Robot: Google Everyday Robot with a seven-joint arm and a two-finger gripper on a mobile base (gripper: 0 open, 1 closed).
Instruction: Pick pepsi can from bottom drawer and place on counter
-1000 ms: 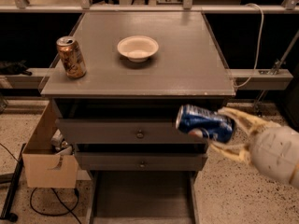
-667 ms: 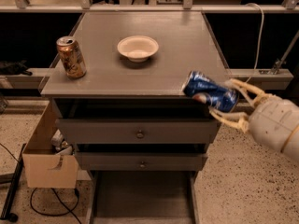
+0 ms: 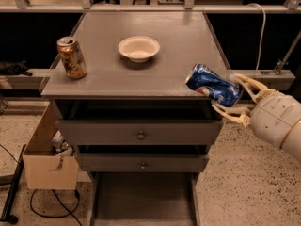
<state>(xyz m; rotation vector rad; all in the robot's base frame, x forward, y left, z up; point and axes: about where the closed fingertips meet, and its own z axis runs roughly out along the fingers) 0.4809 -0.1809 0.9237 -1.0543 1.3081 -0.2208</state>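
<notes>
Raised pepsi can (image 3: 212,84), gripper (image 3: 226,94) beside counter (image 3: 181,36) edge

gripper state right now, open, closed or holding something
Gripper: shut on the pepsi can, held tilted at the front right corner of the counter.

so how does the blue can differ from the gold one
The pepsi can is dark blue, the gold-brown can golden. The pepsi can lies tilted in the gripper, at the front right corner of the counter; the gold-brown can stands upright and free near its left edge. Both are similar-sized cans.
</notes>
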